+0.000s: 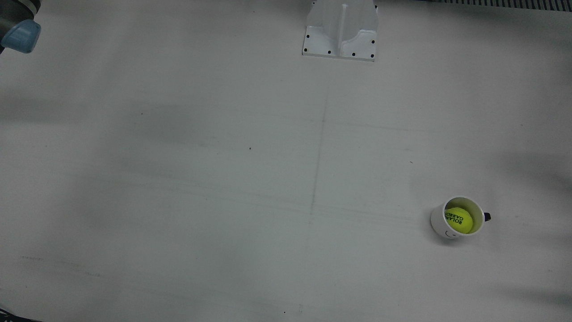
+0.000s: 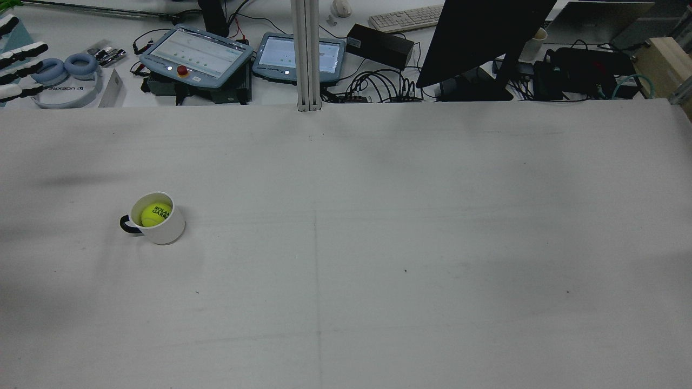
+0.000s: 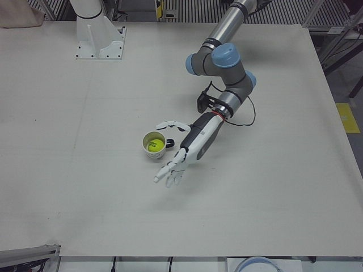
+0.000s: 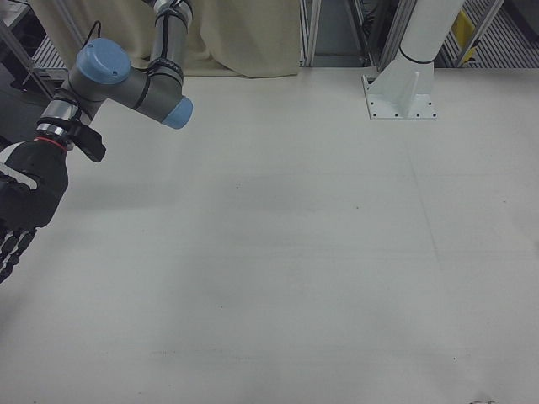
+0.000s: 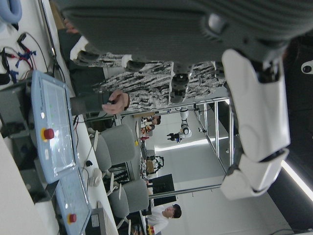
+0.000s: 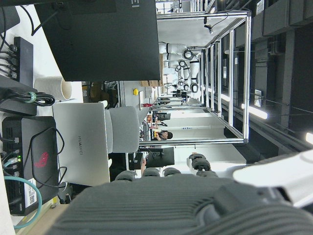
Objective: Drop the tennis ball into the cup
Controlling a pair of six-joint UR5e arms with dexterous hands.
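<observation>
A white cup with a dark handle stands upright on the table, on the robot's left half. The yellow tennis ball lies inside it. Both also show in the rear view, cup and ball, and in the left-front view, cup and ball. My left hand is open and empty, fingers spread, raised off the table and apart from the cup. Its fingertips show at the rear view's left edge. My right hand is open and empty at the far right side.
A white arm pedestal stands at the robot's side of the table. Beyond the far table edge are teach pendants, a monitor, cables and headphones. The right arm's blue elbow cap shows at a corner.
</observation>
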